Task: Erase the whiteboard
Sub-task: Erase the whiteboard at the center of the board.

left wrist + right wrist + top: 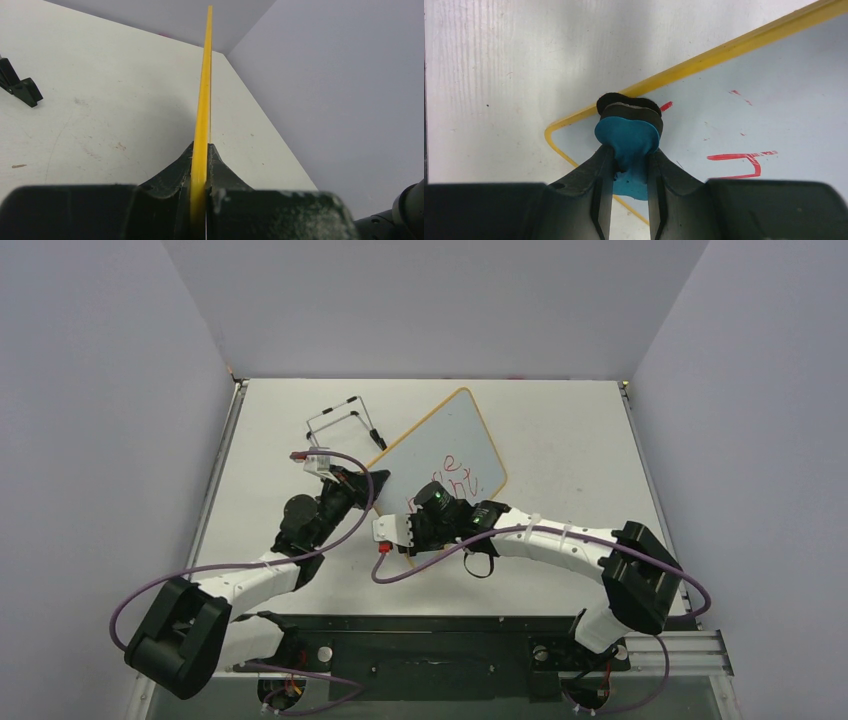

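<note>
Red handwriting (455, 478) marks the near half of the whiteboard (440, 435), which sits angled on the table (580, 440), just left of centre and far of the 2 arms. The left gripper (200, 152) is clamped tight on its yellow frame (204, 100) at the left edge. The right gripper (629, 155) pinches a blue eraser (626, 132), its felt at the board's near corner beside the strokes. A silver wire stand (345, 422) with black joints sits far-left, apart. Pressing hard could slide the thin frame from the left jaws and swing the board; the squeezed eraser may twist and skip.
</note>
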